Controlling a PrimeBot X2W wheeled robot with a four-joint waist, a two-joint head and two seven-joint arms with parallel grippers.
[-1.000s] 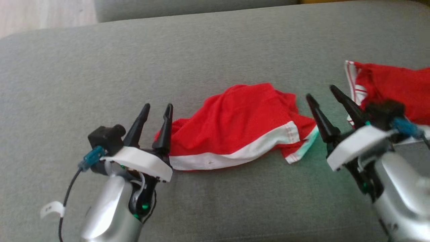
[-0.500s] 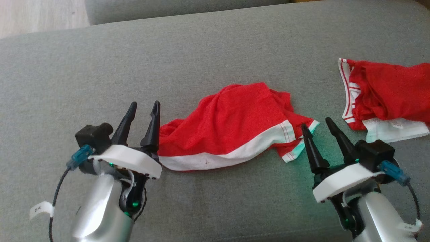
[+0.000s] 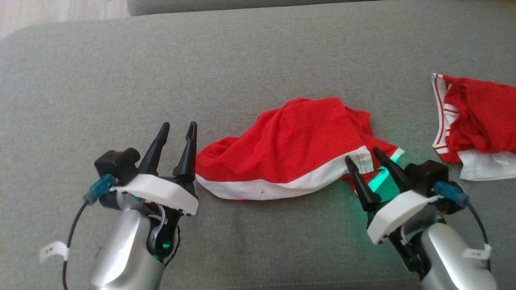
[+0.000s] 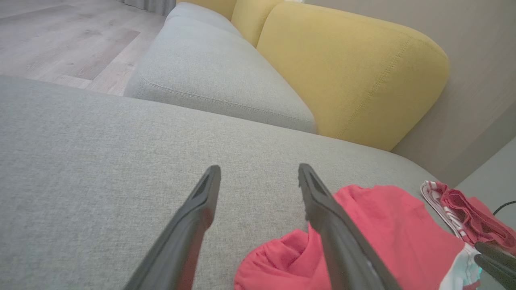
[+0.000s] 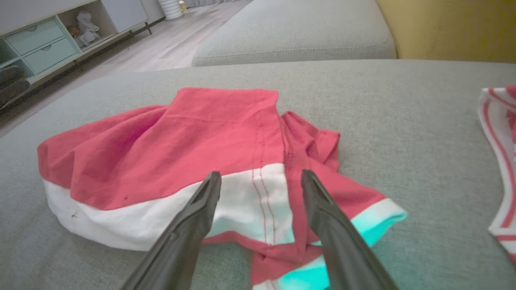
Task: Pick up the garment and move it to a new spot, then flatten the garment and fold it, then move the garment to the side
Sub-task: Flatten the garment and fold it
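Garment (image 3: 290, 157) centred on cushion (image 3: 242, 60) — second garment (image 3: 475, 117) well to its right.

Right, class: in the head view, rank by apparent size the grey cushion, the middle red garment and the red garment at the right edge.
1. grey cushion
2. middle red garment
3. right-edge red garment, cut off by the frame, so its true size is unsure.

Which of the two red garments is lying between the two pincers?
The crumpled red garment with the broad white band, flanked by the left pincer and right pincer. The other red garment, with thin stripes, lies apart at the right.
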